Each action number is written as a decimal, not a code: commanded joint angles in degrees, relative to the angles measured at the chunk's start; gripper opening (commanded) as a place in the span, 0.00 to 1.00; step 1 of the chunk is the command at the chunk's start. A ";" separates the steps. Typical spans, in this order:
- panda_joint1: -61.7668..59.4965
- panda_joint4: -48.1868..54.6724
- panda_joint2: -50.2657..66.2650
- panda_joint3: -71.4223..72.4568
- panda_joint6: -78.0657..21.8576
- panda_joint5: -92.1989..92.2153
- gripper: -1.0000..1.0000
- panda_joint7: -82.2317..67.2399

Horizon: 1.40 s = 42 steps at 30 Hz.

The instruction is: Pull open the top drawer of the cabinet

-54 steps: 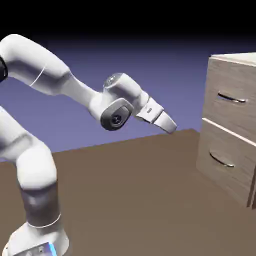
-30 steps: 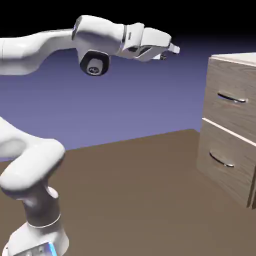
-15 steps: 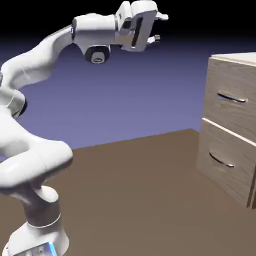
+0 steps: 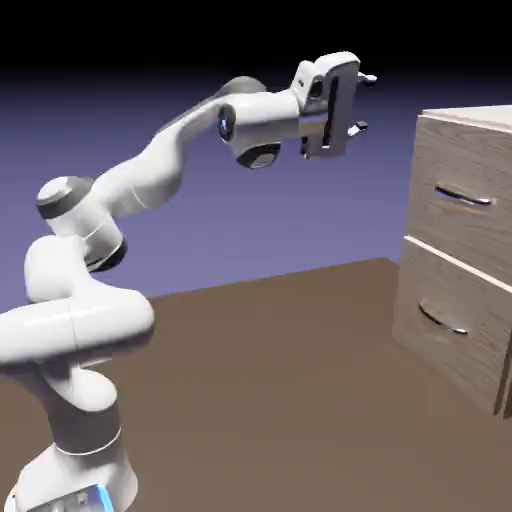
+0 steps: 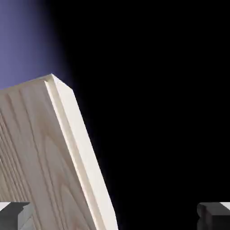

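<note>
The cabinet [image 4: 470, 250] stands at the exterior view's right, a light wood-grain box with two stacked drawers. Its top drawer [image 4: 455, 165] is closed flush, with a slim curved silver handle [image 4: 464, 197]. My gripper [image 4: 364, 102] hangs high in the air to the left of the cabinet's top corner, pointing toward it, open and empty, well apart from the handle. In the hand view the cabinet [image 5: 40, 161] fills the lower left as a tilted wooden slab, and my fingertips [image 5: 13, 214] show wide apart at the bottom corners.
The lower drawer [image 4: 445, 310] with its own silver handle [image 4: 443, 322] is closed below the top one. The brown table [image 4: 280, 400] stretches between the robot's base and the cabinet.
The arm has stretched out to the right and dropped a little, bringing the gripper closer to the cabinet's top. The jaws stay open and the drawers have not moved.
</note>
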 commanded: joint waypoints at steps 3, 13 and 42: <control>-5.03 2.43 -2.99 3.51 -1.49 7.48 0.50 -7.02; -18.73 11.89 -9.14 11.12 -3.31 23.76 0.50 -21.84; 9.70 -25.39 -12.28 10.74 -12.51 20.06 0.00 -24.58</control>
